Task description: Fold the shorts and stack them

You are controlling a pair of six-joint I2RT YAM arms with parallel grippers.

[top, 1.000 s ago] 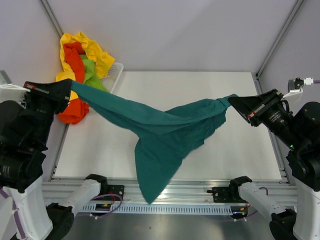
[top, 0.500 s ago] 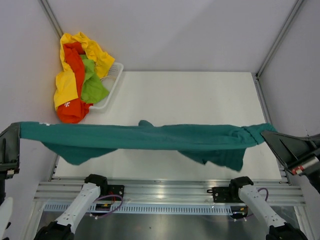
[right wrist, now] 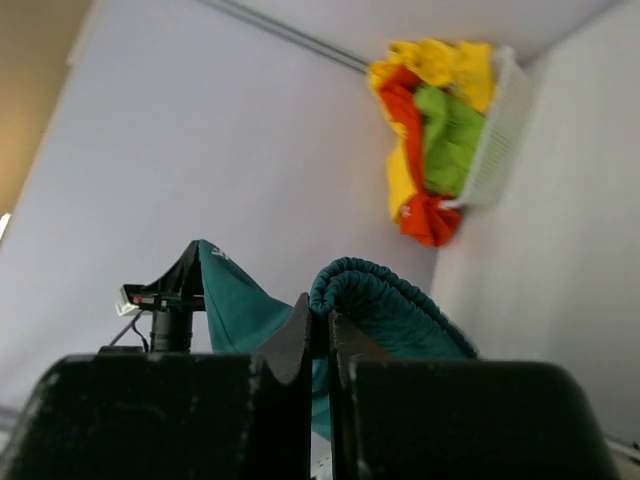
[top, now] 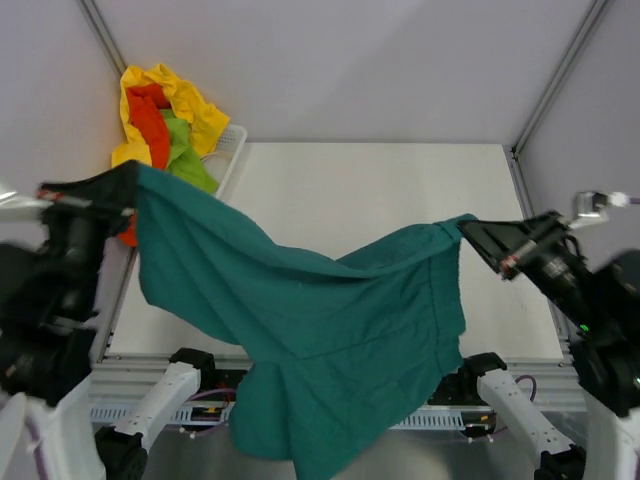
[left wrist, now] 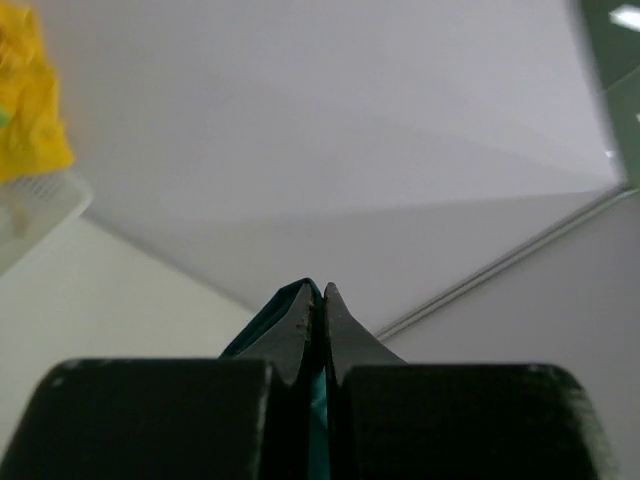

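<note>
Place: a robotics lab cell.
My base: aluminium rail (top: 130, 375) along the white table's (top: 350, 190) near edge.
Around me: plain grey panels (top: 350, 70), metal corner struts (top: 560, 75).

1. Shorts, four colours counted: one pair of dark teal shorts (top: 320, 330) on its own, and a bunched heap showing yellow shorts (top: 195, 105), orange-red shorts (top: 150, 120) and lime green shorts (top: 185, 150). The heap is too crumpled to tell whether each colour is a single pair.
2. Baskets — one white plastic basket (top: 232, 140).
3. Tools — two: the left tool (top: 132, 180) and the right tool (top: 465, 226).
4. Benches: one white bench (top: 370, 190).
</note>
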